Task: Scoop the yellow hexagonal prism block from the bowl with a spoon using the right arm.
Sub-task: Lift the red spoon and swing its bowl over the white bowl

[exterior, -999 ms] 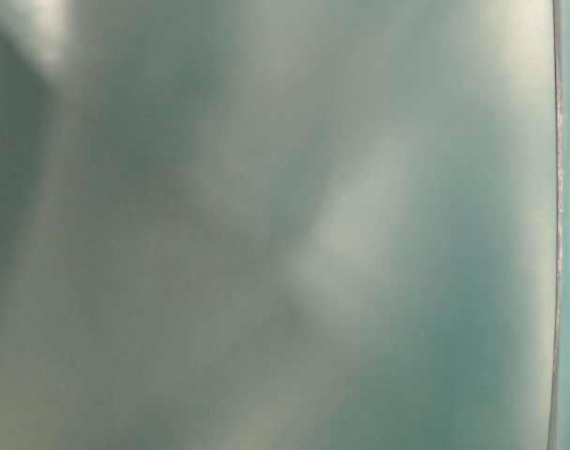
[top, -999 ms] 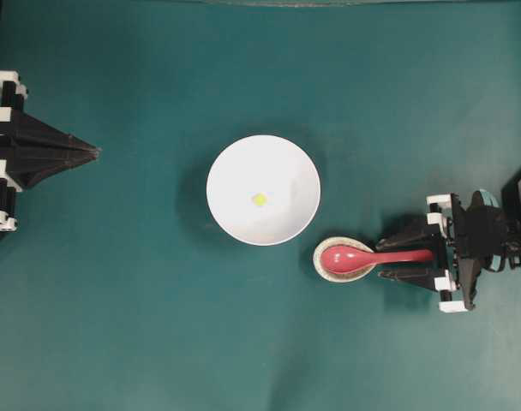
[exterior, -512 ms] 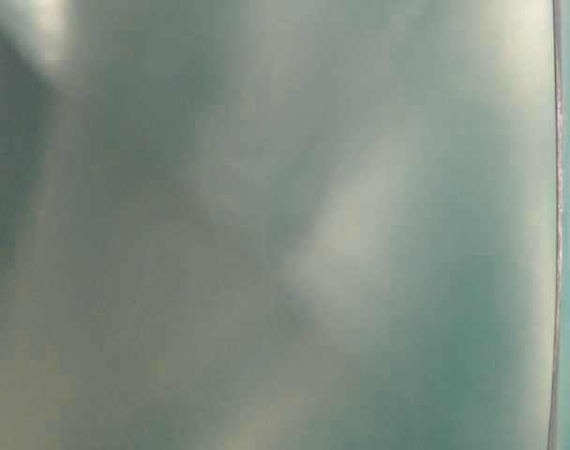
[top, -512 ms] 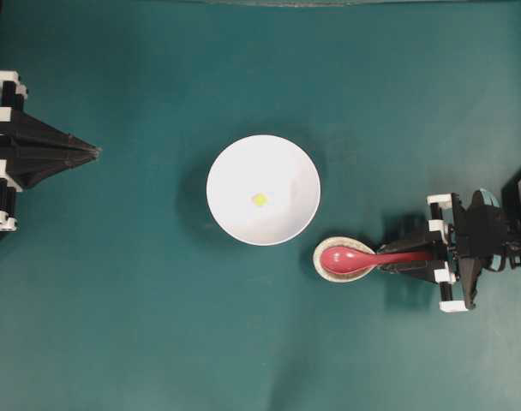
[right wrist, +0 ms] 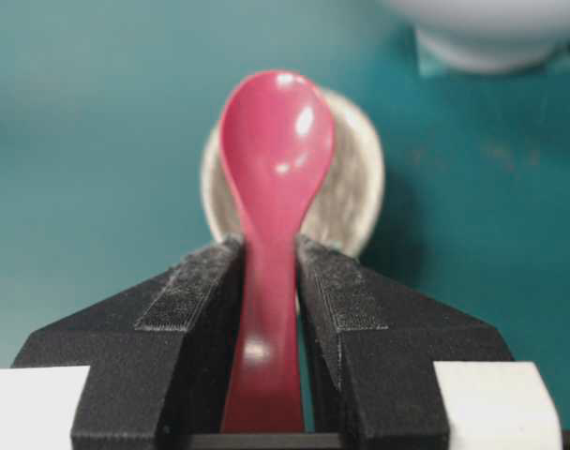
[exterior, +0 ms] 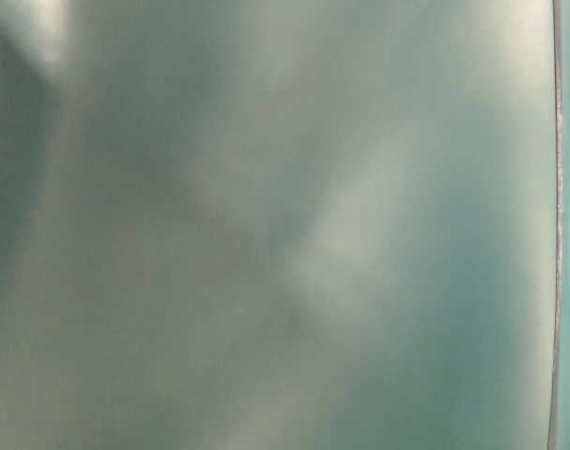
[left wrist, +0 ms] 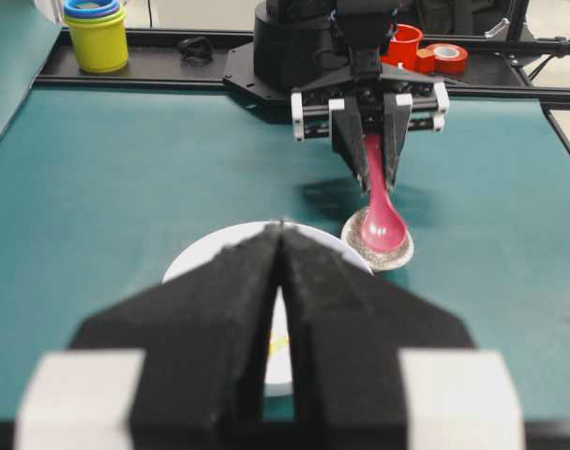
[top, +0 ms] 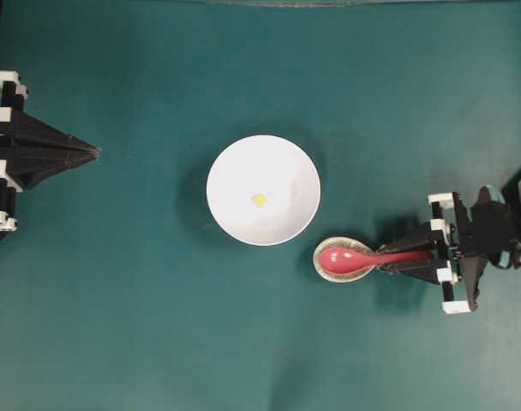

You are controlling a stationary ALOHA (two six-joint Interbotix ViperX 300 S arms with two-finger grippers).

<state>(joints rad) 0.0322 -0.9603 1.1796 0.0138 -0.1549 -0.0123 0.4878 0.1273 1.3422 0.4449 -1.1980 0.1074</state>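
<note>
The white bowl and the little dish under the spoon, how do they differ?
The white bowl is large, round and plain; the spoon rest is far smaller, oval and speckled beige. The bowl holds only the tiny yellow block; the rest carries the scoop of the red spoon, whose handle the right pincer grips. Both sit on the teal table, close together.
</note>
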